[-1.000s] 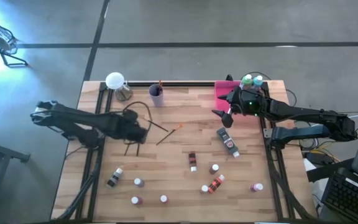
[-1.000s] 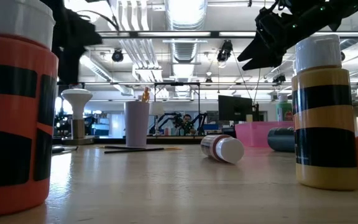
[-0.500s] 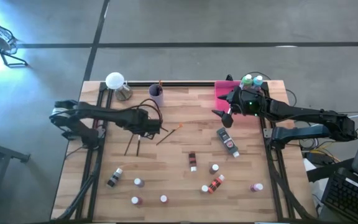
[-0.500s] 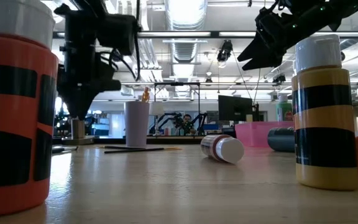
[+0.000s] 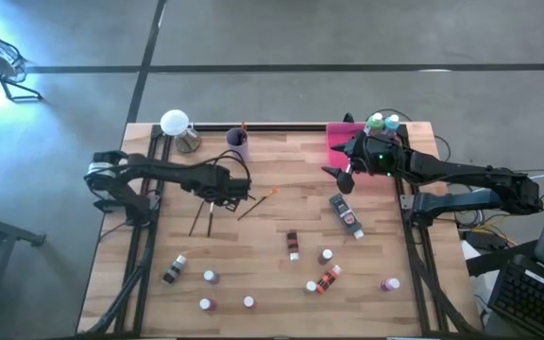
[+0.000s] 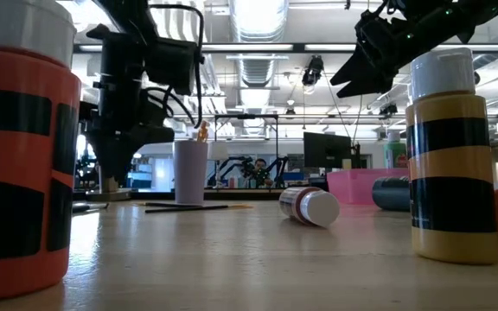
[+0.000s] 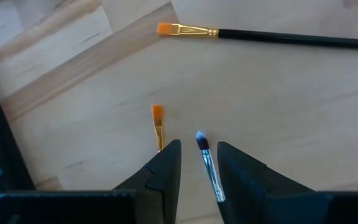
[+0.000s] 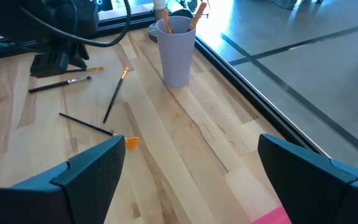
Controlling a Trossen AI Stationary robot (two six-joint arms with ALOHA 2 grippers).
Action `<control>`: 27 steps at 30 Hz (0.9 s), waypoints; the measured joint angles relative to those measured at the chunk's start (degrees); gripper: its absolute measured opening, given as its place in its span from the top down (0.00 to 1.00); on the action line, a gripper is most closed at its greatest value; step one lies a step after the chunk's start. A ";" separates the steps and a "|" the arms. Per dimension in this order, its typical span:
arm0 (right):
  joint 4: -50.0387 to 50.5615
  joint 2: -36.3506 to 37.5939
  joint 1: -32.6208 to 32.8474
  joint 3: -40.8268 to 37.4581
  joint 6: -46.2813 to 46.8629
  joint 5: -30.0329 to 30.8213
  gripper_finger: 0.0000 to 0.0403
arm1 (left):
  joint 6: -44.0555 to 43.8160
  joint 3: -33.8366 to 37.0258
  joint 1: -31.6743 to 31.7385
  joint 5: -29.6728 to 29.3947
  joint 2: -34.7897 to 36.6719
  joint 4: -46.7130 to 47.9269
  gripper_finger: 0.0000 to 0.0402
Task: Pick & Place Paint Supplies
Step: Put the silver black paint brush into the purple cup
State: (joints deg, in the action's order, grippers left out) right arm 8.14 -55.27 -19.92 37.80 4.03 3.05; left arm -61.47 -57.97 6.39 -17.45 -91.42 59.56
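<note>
High view: the left pincer [image 5: 217, 192] hangs low over the tabletop [image 5: 272, 255], toward its far left part, above a pair of thin brushes [image 5: 202, 219] that lie side by side. In the left wrist view its two dark fingers [image 7: 166, 174] stand a little apart with the white-tipped brush [image 7: 207, 163] lying between them on the wood, and an orange-tipped brush [image 7: 158, 126] just beside one finger; whether the fingers touch either brush I cannot tell, and nothing is lifted. A third brush [image 7: 253, 36] with an orange tip lies farther off, apart from the pair.

The lilac cup [image 5: 238, 145] stands near the far edge of the tabletop with brush handles sticking out of it, and a white-headed lamp [image 5: 176, 124] stands at the far left corner. The right pincer [image 5: 340, 176] waits above the far right part of the tabletop, beside the pink tray [image 5: 346, 142], its fingers [image 8: 86, 174] spread wide and holding nothing.

Small white-capped paint bottles [image 5: 294, 246] are scattered over the near half of the tabletop, some standing and some on their sides, well apart from both arms. A dark tube [image 5: 346, 215] lies near the right side, just near of the right pincer. In the low view a red-banded bottle [image 6: 309, 206] lies on its side with its cap toward the camera.
</note>
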 joint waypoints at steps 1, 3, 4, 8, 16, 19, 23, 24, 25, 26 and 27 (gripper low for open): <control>0.02 0.00 0.01 0.01 0.00 0.00 0.10 | -0.01 0.35 0.20 0.03 0.00 -0.24 0.73; 0.00 0.00 0.02 0.00 0.00 0.00 0.10 | -0.07 1.02 0.46 0.31 0.00 -0.95 0.73; 0.01 0.00 0.00 0.00 0.00 0.00 0.10 | -0.09 1.41 0.63 0.69 0.00 -1.62 0.73; 0.00 0.00 0.01 0.00 0.00 0.00 0.10 | -0.07 3.47 0.79 2.13 0.00 -5.03 0.73; 0.02 0.00 0.02 0.00 0.00 0.00 0.10 | -1.60 6.67 1.02 3.29 -0.07 -8.95 0.73; 0.02 0.00 0.01 0.00 0.00 0.00 0.10 | -2.11 8.00 1.14 3.49 -0.07 -10.01 0.73; 0.02 0.00 0.01 0.01 0.00 0.00 0.10 | -2.23 9.61 1.39 3.48 -0.07 -13.51 0.73; 0.01 0.00 0.01 0.00 0.00 0.00 0.10 | -2.28 9.88 1.48 3.48 -0.04 -14.12 0.73; 0.01 0.00 0.00 0.00 0.00 0.00 0.10 | -2.34 10.07 1.62 3.49 0.00 -14.57 0.73; 0.00 0.00 0.00 0.00 0.00 0.00 0.10 | -2.38 10.24 1.72 3.51 0.04 -14.84 0.73; 0.01 -0.02 0.00 0.00 0.00 0.00 0.10 | -2.53 10.34 1.83 3.53 0.07 -14.99 0.73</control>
State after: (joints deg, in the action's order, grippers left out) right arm 8.15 -55.28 -19.92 37.80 4.03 3.05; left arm -64.00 -47.62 8.22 -13.92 -91.35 44.56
